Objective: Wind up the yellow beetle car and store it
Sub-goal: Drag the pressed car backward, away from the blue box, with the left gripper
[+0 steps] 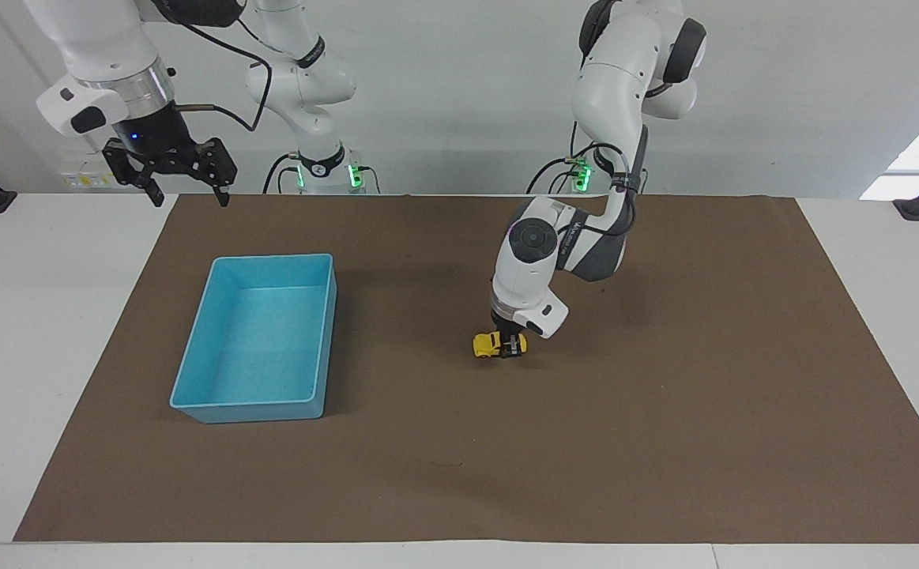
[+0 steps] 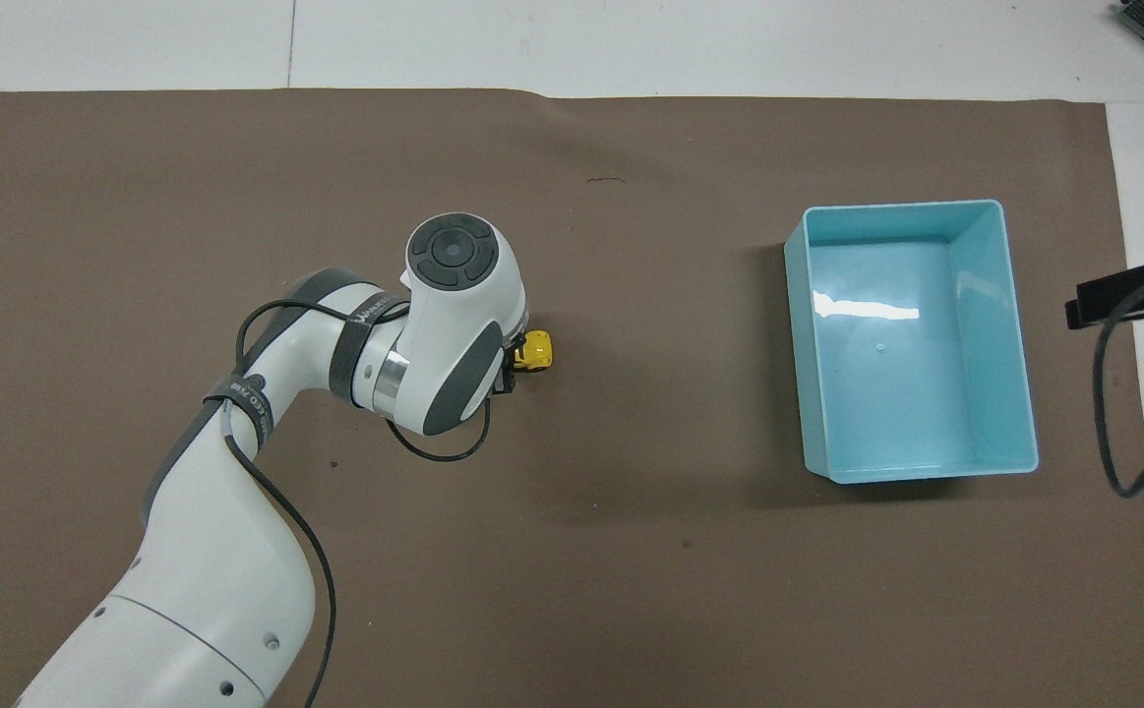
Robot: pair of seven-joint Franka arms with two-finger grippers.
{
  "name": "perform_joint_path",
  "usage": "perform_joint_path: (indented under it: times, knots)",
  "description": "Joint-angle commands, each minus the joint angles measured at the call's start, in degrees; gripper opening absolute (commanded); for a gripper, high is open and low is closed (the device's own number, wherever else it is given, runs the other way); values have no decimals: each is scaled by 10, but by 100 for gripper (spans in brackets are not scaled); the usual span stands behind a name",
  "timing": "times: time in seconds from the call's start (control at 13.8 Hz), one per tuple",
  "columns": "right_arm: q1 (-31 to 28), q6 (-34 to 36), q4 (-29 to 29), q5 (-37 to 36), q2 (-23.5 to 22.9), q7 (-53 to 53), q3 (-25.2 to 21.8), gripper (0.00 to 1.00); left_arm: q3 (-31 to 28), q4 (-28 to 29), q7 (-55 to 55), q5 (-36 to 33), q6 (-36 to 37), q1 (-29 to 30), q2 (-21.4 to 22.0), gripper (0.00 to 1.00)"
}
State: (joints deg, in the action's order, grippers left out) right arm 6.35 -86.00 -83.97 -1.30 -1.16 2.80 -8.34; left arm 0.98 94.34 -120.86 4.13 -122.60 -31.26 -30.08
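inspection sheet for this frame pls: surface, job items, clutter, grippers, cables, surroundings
Surface: brown mat on a white table; a small dark mark on the mat.
Job's things: yellow beetle car on the mat, wheels down; blue tray toward the right arm's end, nothing in it.
Clutter: nothing seen.
Grippers: left gripper shut on the car's rear; right gripper open, raised over the table edge, waiting.
Cables: black cable looped along each arm's wrist.
Surroundings: white wall, green lights at both arm bases.
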Motion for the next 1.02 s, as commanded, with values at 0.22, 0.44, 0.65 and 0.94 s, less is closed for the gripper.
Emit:
perform_joint_path:
  times: [0.22, 0.44, 0.65, 0.94]
  knots:
    - [-6, -9, -16, 2, 13, 12, 1, 100, -4, 95, 69, 0, -14, 22, 42, 28]
    - [-6, -8, -16, 2, 13, 12, 2, 100, -5, 104, 77, 0, -15, 34, 47, 28]
    - [-6, -8, -16, 2, 14, 12, 2, 100, -5, 106, 77, -1, -18, 58, 46, 28]
    - [-6, -8, -16, 2, 13, 12, 2, 100, -8, 108, 87, -3, -15, 75, 46, 29]
